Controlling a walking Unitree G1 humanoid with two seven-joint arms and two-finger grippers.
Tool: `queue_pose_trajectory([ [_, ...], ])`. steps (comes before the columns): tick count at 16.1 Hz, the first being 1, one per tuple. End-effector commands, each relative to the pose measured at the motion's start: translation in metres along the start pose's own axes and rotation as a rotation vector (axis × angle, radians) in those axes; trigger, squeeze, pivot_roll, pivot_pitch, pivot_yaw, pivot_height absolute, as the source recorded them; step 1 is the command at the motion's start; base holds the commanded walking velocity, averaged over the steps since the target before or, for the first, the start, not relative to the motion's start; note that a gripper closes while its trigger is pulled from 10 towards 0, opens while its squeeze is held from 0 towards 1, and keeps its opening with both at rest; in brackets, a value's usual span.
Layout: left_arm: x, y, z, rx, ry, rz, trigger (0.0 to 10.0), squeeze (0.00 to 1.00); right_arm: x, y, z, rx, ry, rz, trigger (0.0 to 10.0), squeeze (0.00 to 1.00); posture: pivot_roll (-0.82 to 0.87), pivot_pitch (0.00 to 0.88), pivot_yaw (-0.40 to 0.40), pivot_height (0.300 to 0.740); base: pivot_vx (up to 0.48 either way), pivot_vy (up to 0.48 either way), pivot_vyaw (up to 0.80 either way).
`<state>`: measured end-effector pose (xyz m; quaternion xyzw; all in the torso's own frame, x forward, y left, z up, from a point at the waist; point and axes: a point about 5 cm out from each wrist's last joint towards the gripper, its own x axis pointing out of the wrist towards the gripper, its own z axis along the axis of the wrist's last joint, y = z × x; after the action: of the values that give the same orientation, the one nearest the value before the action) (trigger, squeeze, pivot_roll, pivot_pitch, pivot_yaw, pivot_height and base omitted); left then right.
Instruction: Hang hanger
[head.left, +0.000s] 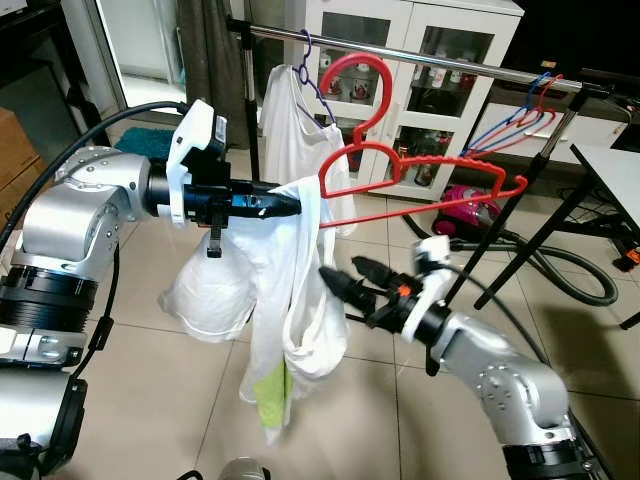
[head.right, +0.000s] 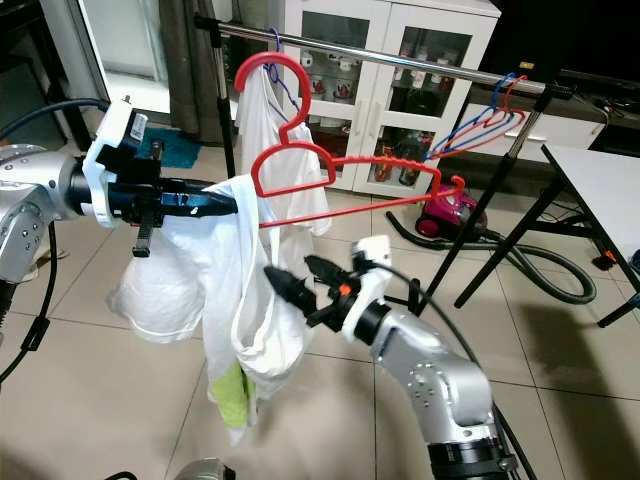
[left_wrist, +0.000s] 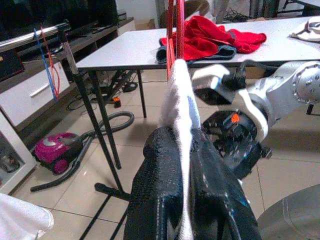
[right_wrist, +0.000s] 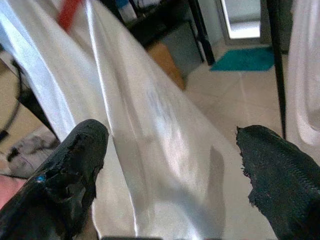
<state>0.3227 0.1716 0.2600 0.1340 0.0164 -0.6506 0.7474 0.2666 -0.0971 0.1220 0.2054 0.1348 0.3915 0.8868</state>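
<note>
A red hanger (head.left: 420, 168) is held up below the metal rail (head.left: 440, 62), its hook (head.left: 356, 72) just in front of the rail. A white garment (head.left: 290, 300) drapes over the hanger's left end and hangs down in folds. My left gripper (head.left: 297, 203) is shut on that cloth-covered end; in the left wrist view the white cloth (left_wrist: 180, 105) is pinched between the fingers (left_wrist: 155, 200). My right gripper (head.left: 345, 282) is open, low and to the right, its tips at the garment's side. The right wrist view has the white cloth (right_wrist: 155, 135) between the spread fingers (right_wrist: 80, 155).
A white shirt (head.left: 290, 130) hangs on the rail's left part, and blue and red hangers (head.left: 520, 118) on its right end. Behind stands a white glass-door cabinet (head.left: 420, 60). A pink vacuum (head.left: 465, 210) with hose lies on the floor. A table (head.left: 612, 165) stands at right.
</note>
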Motion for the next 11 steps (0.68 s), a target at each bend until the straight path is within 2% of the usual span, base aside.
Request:
queue_pose_trajectory([
  [1,0.0,0.002,0.016,0.045,-0.037,-0.007,0.0,0.0,0.0,-0.004,-0.002,-0.04,0.034,-0.033,10.0,0.0,0.15,0.02,-0.039,0.74,0.0,0.0,0.0],
  [4,0.0,0.004,0.018,0.055,-0.055,0.009,0.0,0.0,0.003,-0.002,-0.009,-0.081,0.08,-0.034,10.0,0.0,0.15,0.02,-0.039,0.74,0.0,0.0,0.0],
  [6,0.001,0.006,0.021,0.056,-0.088,0.026,0.0,0.0,0.005,-0.005,-0.022,-0.179,0.187,-0.065,10.0,0.0,0.15,0.019,-0.039,0.74,0.0,0.0,0.0],
  [8,0.0,0.007,0.031,0.062,-0.128,0.036,0.0,0.0,0.004,-0.011,-0.04,-0.199,0.302,-0.086,10.0,0.0,0.15,0.017,-0.04,0.74,0.0,0.0,0.0],
  [9,-0.001,0.007,0.038,0.069,-0.15,0.041,0.0,0.0,0.002,-0.016,-0.051,-0.164,0.353,-0.1,2.3,0.0,0.15,0.014,-0.045,0.74,0.0,0.0,0.0],
  [10,-0.001,0.007,0.04,0.07,-0.154,0.041,0.0,0.0,0.001,-0.019,-0.054,-0.162,0.369,-0.113,0.7,0.0,0.15,0.014,-0.046,0.74,0.0,0.0,0.0],
  [11,-0.001,0.006,0.041,0.072,-0.154,0.041,0.0,0.0,0.0,-0.022,-0.057,-0.155,0.383,-0.124,0.0,0.0,0.15,0.013,-0.049,0.74,0.0,0.0,0.0],
])
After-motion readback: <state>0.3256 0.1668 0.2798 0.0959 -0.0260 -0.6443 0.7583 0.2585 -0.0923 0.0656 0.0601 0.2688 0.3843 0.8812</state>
